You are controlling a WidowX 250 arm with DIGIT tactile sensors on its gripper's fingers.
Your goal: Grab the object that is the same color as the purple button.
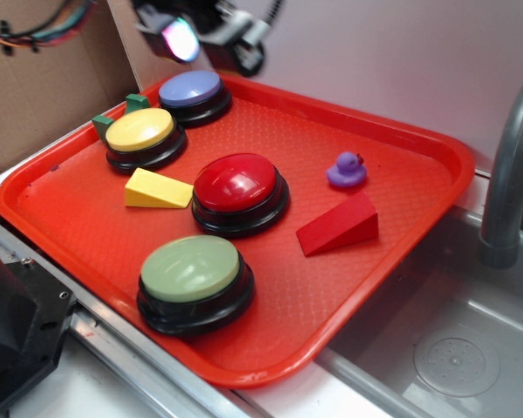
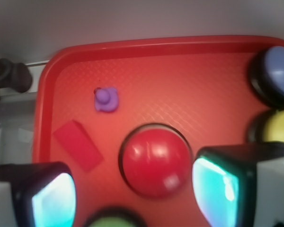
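A tiny purple rubber duck (image 1: 347,169) sits on the red tray (image 1: 392,139) at its right side, just beyond the red wedge block (image 1: 338,225). In the wrist view the duck (image 2: 106,99) lies upper left. The purple button (image 1: 193,92) stands at the tray's far corner and shows at the wrist view's right edge (image 2: 277,71). My gripper (image 1: 200,37) hangs high above the tray's middle, about over the red button. In the wrist view the gripper (image 2: 135,189) is open and empty, its glowing pads wide apart above the red button (image 2: 155,161).
On the tray stand a yellow button (image 1: 142,135), a red button (image 1: 239,190) and a green button (image 1: 192,277), with a yellow wedge (image 1: 157,190) and a green block (image 1: 122,111). A metal sink (image 1: 453,340) and faucet (image 1: 510,165) lie right. A cardboard box (image 1: 44,78) stands behind.
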